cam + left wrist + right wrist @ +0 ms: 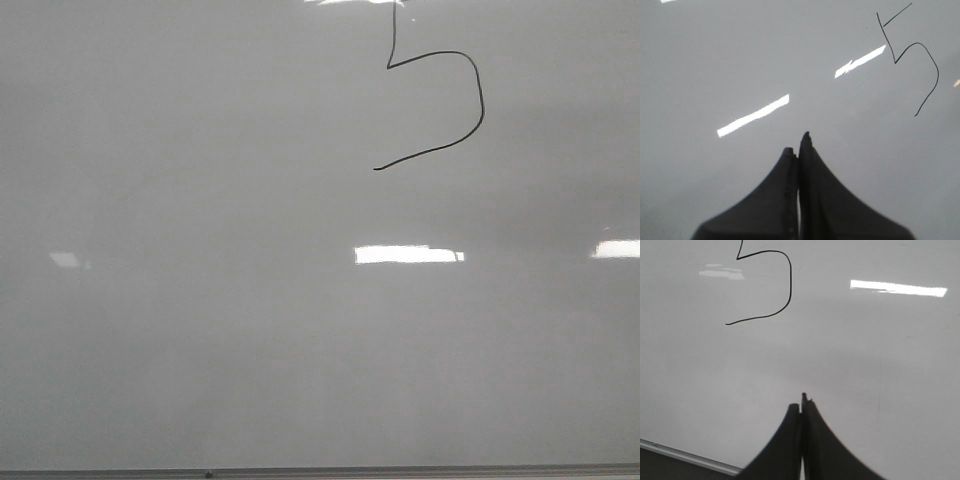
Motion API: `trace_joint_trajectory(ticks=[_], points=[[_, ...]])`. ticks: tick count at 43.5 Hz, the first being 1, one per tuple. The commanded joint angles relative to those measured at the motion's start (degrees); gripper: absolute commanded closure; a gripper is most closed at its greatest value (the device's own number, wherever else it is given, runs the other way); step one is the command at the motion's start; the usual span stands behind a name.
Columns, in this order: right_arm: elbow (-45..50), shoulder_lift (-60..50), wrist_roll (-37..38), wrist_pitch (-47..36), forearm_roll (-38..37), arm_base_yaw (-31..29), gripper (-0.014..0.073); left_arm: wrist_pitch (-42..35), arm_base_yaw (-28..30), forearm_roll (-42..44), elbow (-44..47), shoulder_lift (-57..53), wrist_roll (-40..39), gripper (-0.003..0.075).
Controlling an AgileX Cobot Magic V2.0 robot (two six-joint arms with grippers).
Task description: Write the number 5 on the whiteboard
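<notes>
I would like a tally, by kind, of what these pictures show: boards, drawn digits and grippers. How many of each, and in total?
Whiteboard: 1
Number 5, thin black line: 1
Grippers: 2, the left gripper and the right gripper, both shut and holding nothing
Total: 4

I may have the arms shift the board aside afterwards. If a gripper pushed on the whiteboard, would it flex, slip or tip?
The whiteboard looks flat with a metal edge strip, so it probably stays stiff. Its glossy face, showing sharp light reflections, would likely let a shut left gripper slide rather than bite. Standing upright and broad, it could tip if not fixed; its weight cannot be judged.
</notes>
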Motion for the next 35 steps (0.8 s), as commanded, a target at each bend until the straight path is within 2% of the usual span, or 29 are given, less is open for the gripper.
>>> trace_joint_trajectory(ticks=[1, 7, 12, 24, 30, 31, 33, 35], points=[[-1.43, 0.13, -0.01, -4.67, 0.24, -0.38, 0.0666, 1.25, -0.42, -3.96, -1.62, -0.42, -0.53, 0.0741], [-1.43, 0.13, -0.01, -4.67, 0.24, -0.38, 0.0666, 1.53, -0.42, -1.01, -1.26, -1.66, -1.21, 0.0741], [-1.43, 0.13, -0.01, -4.67, 0.24, -0.38, 0.0666, 0.2, -0.42, 8.3, -1.38, -6.22, -9.92, 0.0741], [-1.43, 0.13, -0.01, -4.67, 0.24, -0.38, 0.0666, -16.09, -1.02, 40.45, -0.28, -23.65, -51.87, 0.0741], [-1.43, 0.13, -0.01, -4.67, 0.24, -0.38, 0.0666, -23.98, -5.76, 58.06, 3.97, -33.08, -72.72, 0.0741], [-1.43, 0.13, -0.01, -4.67, 0.24, -0.38, 0.0666, -25.82, -7.25, 63.77, 5.14, -34.93, -78.37, 0.0741], [-1.43, 0.13, -0.01, -4.67, 0.24, -0.38, 0.0666, -27.57, -9.79, 69.85, 7.05, -37.58, -86.78, 0.0741], [-1.43, 0.13, -0.01, -4.67, 0.24, -0.38, 0.0666, -29.45, -12.97, 75.42, 9.42, -40.46, -92.04, 0.0741]])
